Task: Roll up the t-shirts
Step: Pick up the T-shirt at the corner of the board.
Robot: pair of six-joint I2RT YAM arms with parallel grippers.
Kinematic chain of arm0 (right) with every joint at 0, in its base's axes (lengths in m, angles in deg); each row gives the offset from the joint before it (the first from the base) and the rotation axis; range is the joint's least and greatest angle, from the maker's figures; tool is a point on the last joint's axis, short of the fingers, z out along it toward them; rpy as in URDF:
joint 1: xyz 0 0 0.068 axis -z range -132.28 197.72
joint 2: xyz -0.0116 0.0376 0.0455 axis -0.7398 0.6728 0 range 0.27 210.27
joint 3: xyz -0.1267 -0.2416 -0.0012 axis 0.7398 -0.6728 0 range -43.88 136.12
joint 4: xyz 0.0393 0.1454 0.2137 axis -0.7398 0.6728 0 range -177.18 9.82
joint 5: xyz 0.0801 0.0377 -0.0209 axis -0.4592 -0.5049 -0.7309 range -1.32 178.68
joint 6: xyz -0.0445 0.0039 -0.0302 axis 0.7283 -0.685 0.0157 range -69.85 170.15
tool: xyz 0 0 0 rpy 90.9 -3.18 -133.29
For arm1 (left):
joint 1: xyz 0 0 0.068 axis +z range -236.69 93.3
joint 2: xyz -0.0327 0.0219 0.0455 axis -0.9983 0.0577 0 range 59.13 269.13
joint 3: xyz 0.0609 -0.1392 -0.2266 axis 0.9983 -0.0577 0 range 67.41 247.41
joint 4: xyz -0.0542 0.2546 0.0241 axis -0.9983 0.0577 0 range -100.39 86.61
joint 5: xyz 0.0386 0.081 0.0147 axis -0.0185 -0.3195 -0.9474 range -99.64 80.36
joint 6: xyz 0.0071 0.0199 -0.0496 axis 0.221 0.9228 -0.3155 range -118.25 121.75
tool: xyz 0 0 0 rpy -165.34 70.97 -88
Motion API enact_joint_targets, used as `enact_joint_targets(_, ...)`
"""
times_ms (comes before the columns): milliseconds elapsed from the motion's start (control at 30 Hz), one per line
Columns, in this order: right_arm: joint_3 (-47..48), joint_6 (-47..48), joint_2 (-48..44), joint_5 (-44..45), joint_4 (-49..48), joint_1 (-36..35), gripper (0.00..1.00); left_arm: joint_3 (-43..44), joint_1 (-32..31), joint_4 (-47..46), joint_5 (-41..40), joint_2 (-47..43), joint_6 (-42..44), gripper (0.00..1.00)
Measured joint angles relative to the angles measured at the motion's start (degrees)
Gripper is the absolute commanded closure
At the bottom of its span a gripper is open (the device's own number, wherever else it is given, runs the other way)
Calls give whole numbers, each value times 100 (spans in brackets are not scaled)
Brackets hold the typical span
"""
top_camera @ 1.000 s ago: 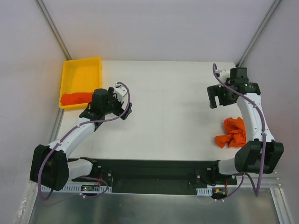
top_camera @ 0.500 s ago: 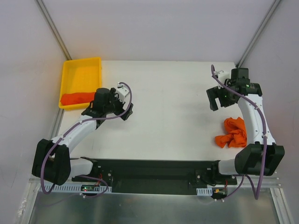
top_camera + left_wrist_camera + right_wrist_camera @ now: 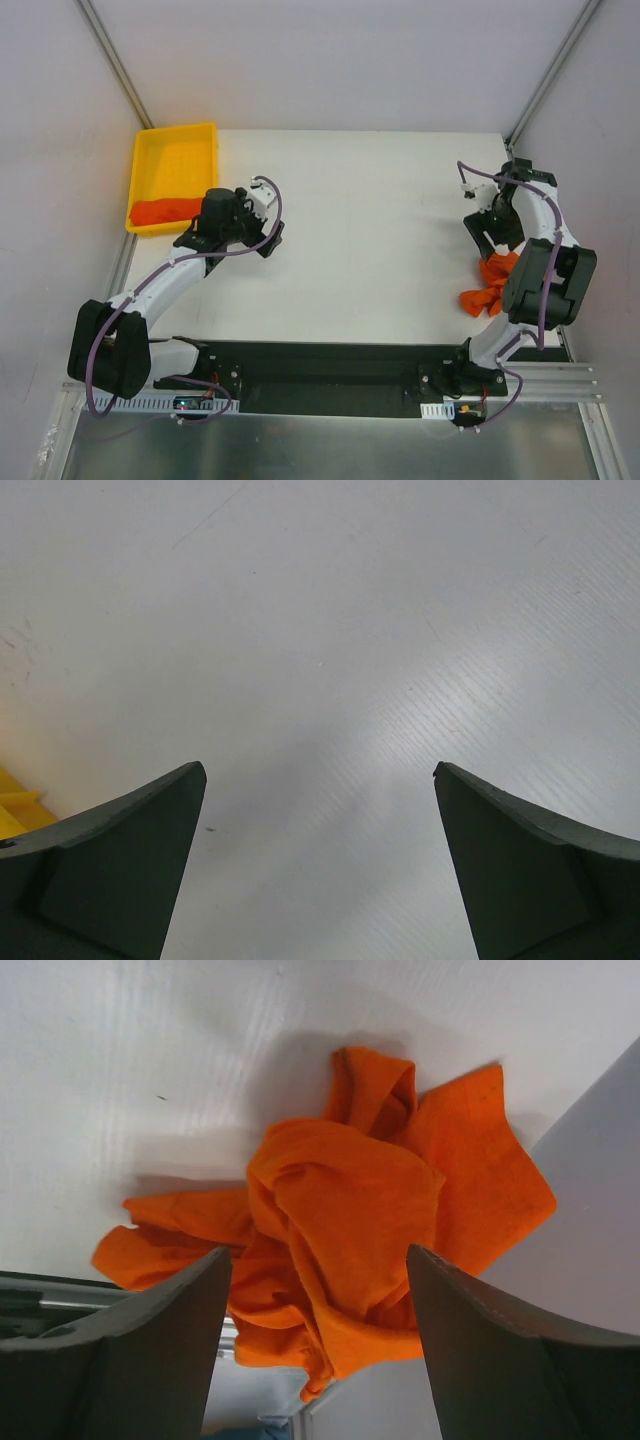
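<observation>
Pick-up stage of the rolling task. The right tool (image 3: 318, 1250) is released: its two fingers stand apart with no cloth pinched between them. It hangs over the crumpled orange t-shirt (image 3: 345, 1200). In the wrist view the bunched middle of that shirt shows in the gap between the fingers, with loose flaps spreading left and right beyond them. Whether the fingertips already touch the cloth cannot be told.

In the overhead view the shirt lies at the right edge of the table (image 3: 370, 220), toward the near side, just near of the tool head and partly hidden by the right arm's own links. It is a heap, neither flattened nor rolled.

The step in hand is judged to be the first grasp on this shirt. The next move calls for bringing the fingers down onto a raised fold or a hem and clenching on a single layer. The garment can then be drawn toward the open middle of the table and spread flat before rolling.

The left tool (image 3: 320, 770) is likewise released, jaws wide, over bare table on the left side, well apart from the heap. Just beyond it, at the far left corner, stands the yellow tray (image 3: 180, 160). A second orange t-shirt (image 3: 165, 211) lies along the tray's near wall, touched by neither tool.
</observation>
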Motion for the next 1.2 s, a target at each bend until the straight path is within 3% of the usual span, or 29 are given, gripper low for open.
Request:
enact_joint_targets(100, -107, 76, 214, 389, -7, 0, 33, -26, 0, 15, -2, -9, 11, 1)
enact_joint_targets(233, -199, 212, 535, 942, -61, -2, 46, -26, 0, 20, -9, -9, 28, 1)
enact_joint_targets(333, -173, 286, 868, 1314, -79, -2, 67, -26, 0, 20, -15, -9, 48, 1)
enact_joint_targets(367, -144, 315, 979, 1421, -63, -4, 86, -26, 0, 20, -17, -9, 63, 1)
enact_joint_targets(433, -15, 345, 1165, 1510, 46, -7, 99, -26, 0, 22, -22, -9, 87, 1)
enact_joint_targets(633, 1596, 225, 1438, 1051, 988, -210, 99, -26, 0, 22, -173, -9, 146, 1)
enact_joint_targets(867, 4207, -479, 1010, -765, 1226, -1193, 99, 149, 0, 125, -695, 15, 122, 1)
enact_joint_targets(1067, 4642, -1980, -192, -2273, 765, -1338, 99, 713, 0, 144, -1204, 37, 177, 1)
enact_joint_targets(1200, 4675, -2868, -758, -2793, 223, -1287, 99, 894, 2, 142, -1368, 37, 299, 1)
